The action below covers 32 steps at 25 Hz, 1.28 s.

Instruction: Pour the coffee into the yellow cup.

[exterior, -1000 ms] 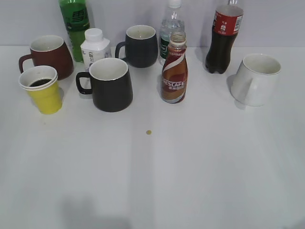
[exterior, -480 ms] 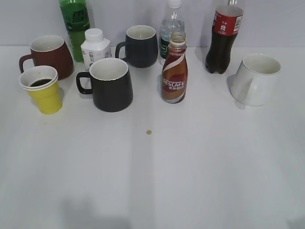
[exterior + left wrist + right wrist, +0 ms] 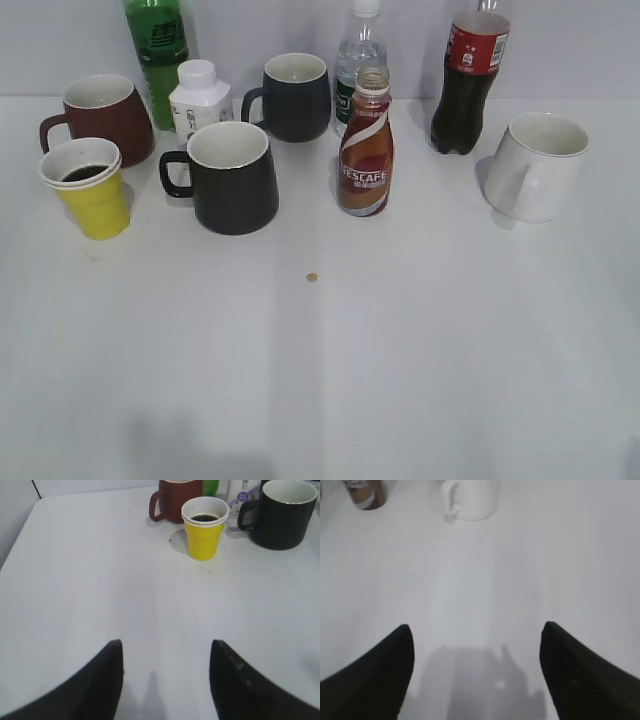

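Yellow cup stands upright at the left of the white counter, just in front of the dark red mug. Dark coffee sits low inside the cup; the left wrist view shows the same liquid surface below the white rim.

Nescafe bottle stands upright near mid-counter, cap off, neck open, well apart from the yellow cup. Black mug sits between cup and bottle, handle to the left. Behind it: small white bottle, green bottle, dark blue-grey mug. Clear water bottle stands directly behind the Nescafe bottle. Cola bottle is at the back right, with the white mug in front of it and to its right. A small yellowish speck lies on the bare counter in front of the Nescafe bottle.

Neither arm shows in the exterior view.

Left tool: fingers spread apart, nothing between them, over bare counter, well back from the yellow cup, which lies ahead of it.

Right tool: fingers spread wide, nothing held, over bare counter; its shadow falls between them. White mug and the base of the Nescafe bottle show at the far edge of that view
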Each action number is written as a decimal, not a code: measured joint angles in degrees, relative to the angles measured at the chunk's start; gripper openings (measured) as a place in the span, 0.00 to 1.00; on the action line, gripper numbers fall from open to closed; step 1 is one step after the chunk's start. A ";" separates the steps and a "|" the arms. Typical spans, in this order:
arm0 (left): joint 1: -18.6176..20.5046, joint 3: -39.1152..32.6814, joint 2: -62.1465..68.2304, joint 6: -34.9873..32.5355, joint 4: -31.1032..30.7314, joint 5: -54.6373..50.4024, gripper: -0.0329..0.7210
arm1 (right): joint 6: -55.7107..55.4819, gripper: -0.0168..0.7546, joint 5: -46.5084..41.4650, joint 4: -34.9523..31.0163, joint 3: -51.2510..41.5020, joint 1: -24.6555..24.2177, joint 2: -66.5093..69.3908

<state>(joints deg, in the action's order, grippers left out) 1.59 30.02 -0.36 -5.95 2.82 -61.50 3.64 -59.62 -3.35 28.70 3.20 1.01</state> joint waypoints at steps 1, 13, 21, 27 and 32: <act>0.00 0.00 -0.09 0.00 0.00 0.00 0.61 | 0.00 0.78 0.00 0.00 -0.04 -0.06 -0.47; 0.06 -0.05 -0.08 0.00 0.04 0.01 0.60 | 0.00 0.78 0.00 -0.06 -0.04 -0.17 -1.51; -0.94 -0.05 -0.08 0.00 0.04 0.01 0.57 | 0.00 0.78 0.00 -0.06 -0.04 -0.17 -1.51; -1.96 -0.05 -0.08 -0.05 0.04 0.01 0.54 | 0.00 0.78 0.00 -0.06 -0.04 -0.17 -1.51; 0.46 -0.05 -0.08 -0.05 0.04 0.01 0.51 | 0.00 0.78 0.00 -0.06 -0.04 -0.17 -1.51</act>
<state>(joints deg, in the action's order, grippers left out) 2.05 29.97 -0.43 -6.00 2.86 -61.49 3.64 -59.62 -3.41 28.66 3.03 -0.50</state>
